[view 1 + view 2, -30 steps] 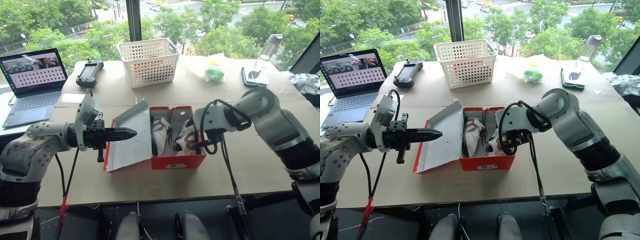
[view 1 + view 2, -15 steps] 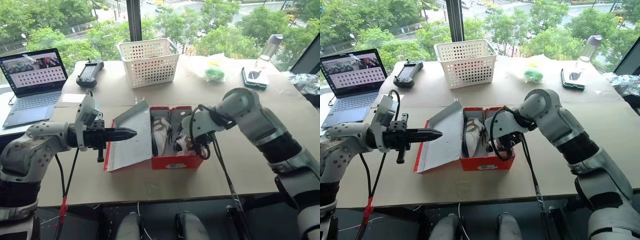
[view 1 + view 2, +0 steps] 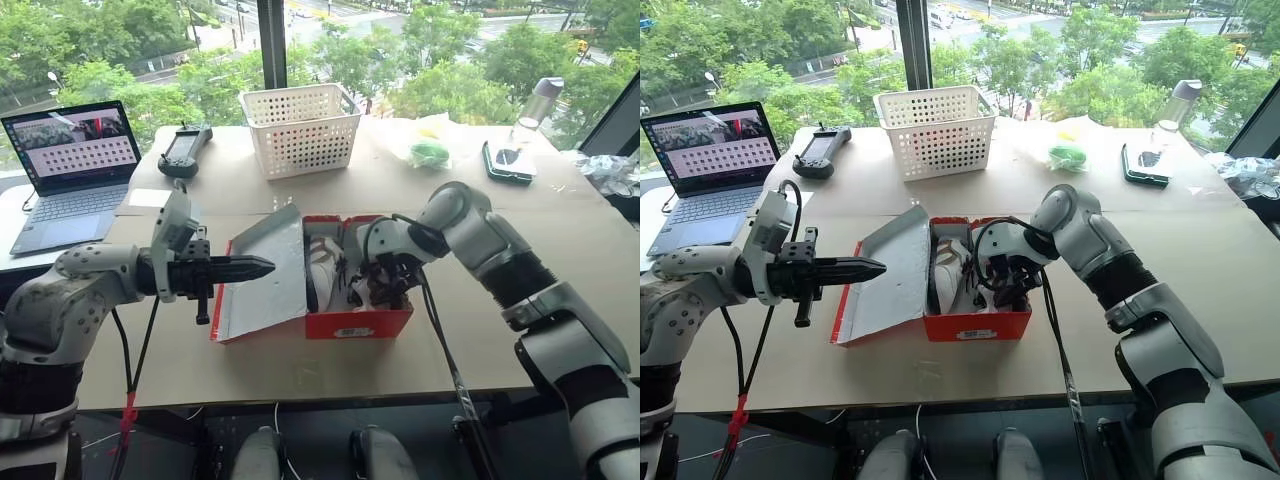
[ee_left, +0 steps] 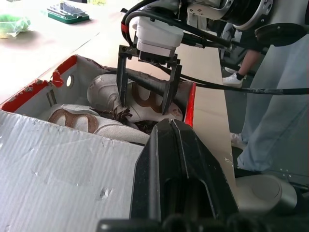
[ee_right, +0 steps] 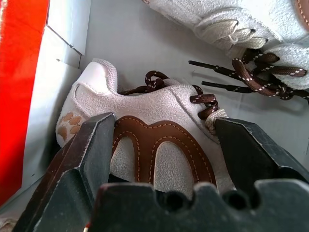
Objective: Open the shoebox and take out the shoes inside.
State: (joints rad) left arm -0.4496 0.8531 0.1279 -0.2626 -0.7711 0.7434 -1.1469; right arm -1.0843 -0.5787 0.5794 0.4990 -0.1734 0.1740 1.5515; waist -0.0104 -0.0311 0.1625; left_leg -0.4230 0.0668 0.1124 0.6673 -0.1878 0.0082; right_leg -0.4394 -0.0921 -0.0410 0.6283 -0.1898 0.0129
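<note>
The red shoebox (image 3: 360, 323) lies open on the table, its grey-white lid (image 3: 262, 275) leaning out to the left. Two pale shoes with brown trim and dark laces lie inside. My right gripper (image 3: 385, 290) points down into the box and is open, one finger on each side of the right shoe (image 5: 159, 154); the fingers (image 5: 91, 145) stand close along its sides, apart from it. The left shoe (image 3: 322, 270) lies beside it, nearer the lid. My left gripper (image 3: 268, 265) is shut, level, its tip over the lid's inner face; whether it touches the lid I cannot tell.
A white perforated basket (image 3: 300, 125) stands behind the box. At the far left are a laptop (image 3: 70, 165) and a black controller (image 3: 180, 148). A green thing in a clear bag (image 3: 430, 148), a dark case (image 3: 508, 160) and a bottle (image 3: 535, 105) sit at the back right.
My right gripper has sunk into the box and rolled, so its open fingers now straddle the right shoe. The left gripper has stayed put.
</note>
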